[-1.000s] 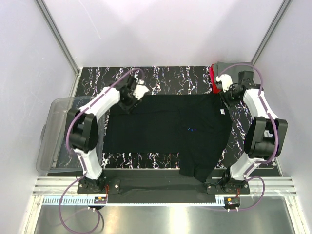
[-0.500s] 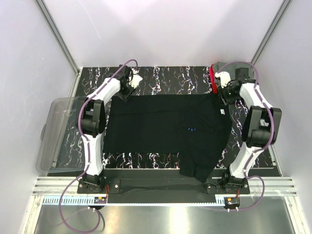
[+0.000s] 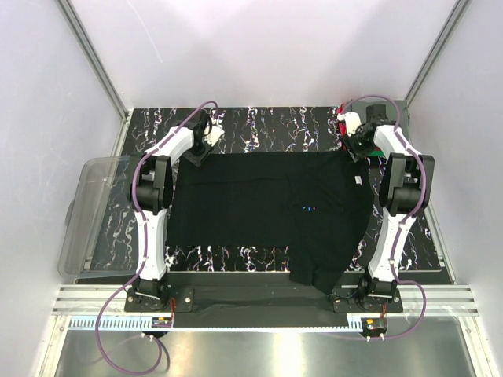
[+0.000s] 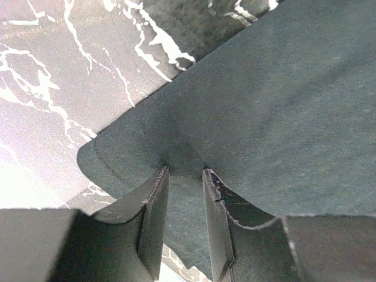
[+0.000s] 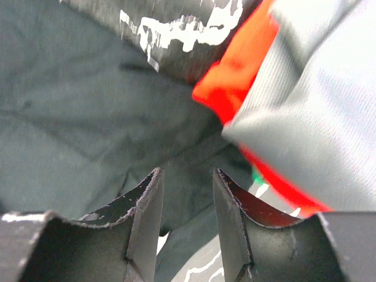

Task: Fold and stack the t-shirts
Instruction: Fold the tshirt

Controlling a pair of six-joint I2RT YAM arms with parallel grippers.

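Note:
A black t-shirt [image 3: 267, 204] lies spread flat on the marbled table, and one sleeve hangs over the near edge. My left gripper [image 3: 202, 148] is at its far left corner. In the left wrist view the left gripper [image 4: 183, 171] is open, its tips pressing on the puckered black cloth [image 4: 264, 106]. My right gripper [image 3: 357, 148] is at the shirt's far right corner. It [image 5: 187, 171] is also open over black cloth [image 5: 88, 117]. Right beside it lies a stack of folded t-shirts: grey [image 5: 317, 106] on red [image 5: 241, 64], with a sliver of green [image 5: 257, 174].
A clear plastic bin [image 3: 86, 212] stands on the table's left side. The folded stack [image 3: 343, 119] sits in the far right corner against the white wall. Bare marbled table [image 3: 275, 126] shows behind the shirt.
Both arms have stretched farther toward the back of the table. Each gripper has slid a little along the shirt's far corners. The shirt itself has barely shifted.

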